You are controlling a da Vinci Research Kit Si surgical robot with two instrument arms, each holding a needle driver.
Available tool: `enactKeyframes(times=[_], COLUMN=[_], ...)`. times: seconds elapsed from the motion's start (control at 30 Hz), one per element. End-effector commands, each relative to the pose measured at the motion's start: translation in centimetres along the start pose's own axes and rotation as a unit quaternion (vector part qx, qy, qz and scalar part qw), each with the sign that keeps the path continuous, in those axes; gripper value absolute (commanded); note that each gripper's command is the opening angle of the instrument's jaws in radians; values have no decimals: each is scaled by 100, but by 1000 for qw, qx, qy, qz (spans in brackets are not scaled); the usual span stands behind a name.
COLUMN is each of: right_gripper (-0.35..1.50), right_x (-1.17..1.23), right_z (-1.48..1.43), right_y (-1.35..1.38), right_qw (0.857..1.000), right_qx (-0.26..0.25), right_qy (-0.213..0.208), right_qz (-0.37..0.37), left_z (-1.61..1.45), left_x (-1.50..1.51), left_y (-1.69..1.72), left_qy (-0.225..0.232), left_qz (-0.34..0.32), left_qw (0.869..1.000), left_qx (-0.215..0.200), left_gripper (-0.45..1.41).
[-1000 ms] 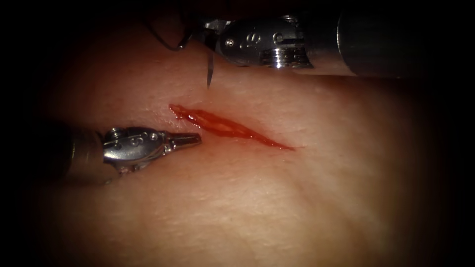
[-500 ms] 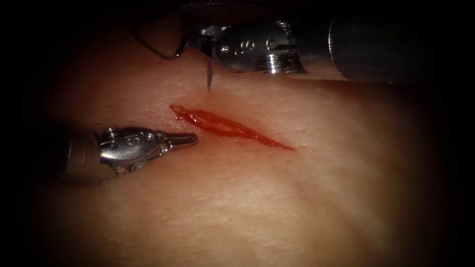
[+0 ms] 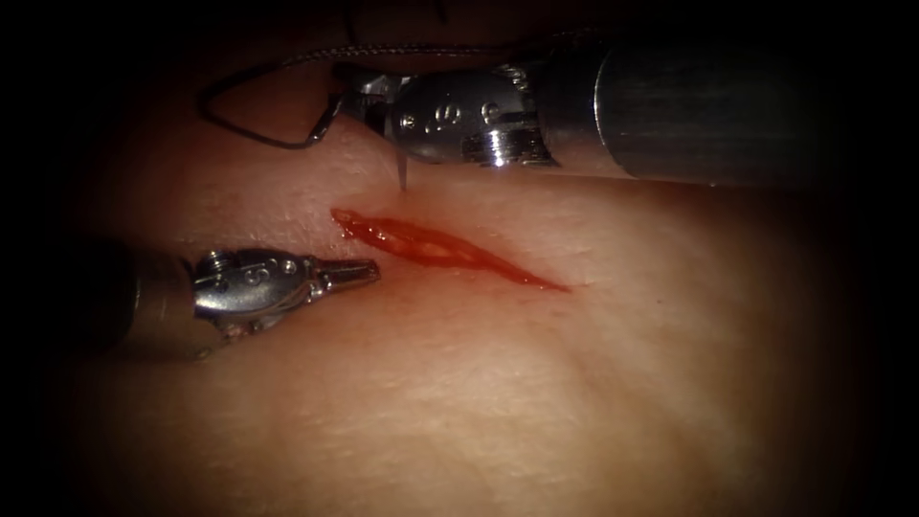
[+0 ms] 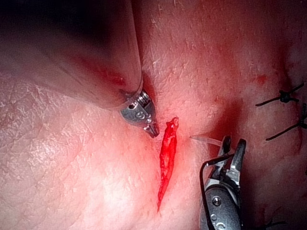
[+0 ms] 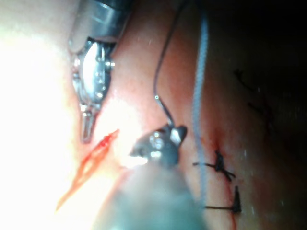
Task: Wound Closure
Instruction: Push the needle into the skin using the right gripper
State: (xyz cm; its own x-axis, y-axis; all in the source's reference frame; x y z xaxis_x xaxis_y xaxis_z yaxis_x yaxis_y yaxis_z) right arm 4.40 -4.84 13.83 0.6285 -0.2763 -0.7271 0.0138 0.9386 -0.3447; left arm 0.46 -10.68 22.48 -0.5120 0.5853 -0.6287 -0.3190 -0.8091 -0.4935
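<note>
Right tool pinches the curved needle near its thread end, with the point aimed down at the tissue just above the cut's upper-left end; tip looks to be touching or just off the surface, can't tell if it has bitten in. Over the last second this tool has slid left and down, bringing the tip closer to the skin. Thread trails from the needle's back end in a loose loop at upper left. Left tool, jaws pressed together and holding nothing, sits low beside the cut's left end. To do this well, judging by the angle: keep the point square to the surface, near but not on the cut edge, and turn along the curve. Room: open tissue right and below the cut; left tool crowds the left end; older stitches lie well off to the far side.
</note>
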Motion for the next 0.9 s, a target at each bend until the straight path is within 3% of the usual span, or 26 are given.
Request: enactKeyframes(times=[0.03, 0.9], right_gripper=[-35, -35], right_x=[0, -7], right_z=[9, 6], right_y=[-4, -28], right_qw=[1000, 998], right_qx=[1, 31], right_qy=[0, -12], right_qz=[-1, 51], left_z=[8, 5], left_x=[-6, -8], left_y=[6, 6], left_qy=[-1, -4], left_qz=[0, -2], left_qw=[1000, 1000], left_qx=[-1, 2], left_gripper=[-35, -36])
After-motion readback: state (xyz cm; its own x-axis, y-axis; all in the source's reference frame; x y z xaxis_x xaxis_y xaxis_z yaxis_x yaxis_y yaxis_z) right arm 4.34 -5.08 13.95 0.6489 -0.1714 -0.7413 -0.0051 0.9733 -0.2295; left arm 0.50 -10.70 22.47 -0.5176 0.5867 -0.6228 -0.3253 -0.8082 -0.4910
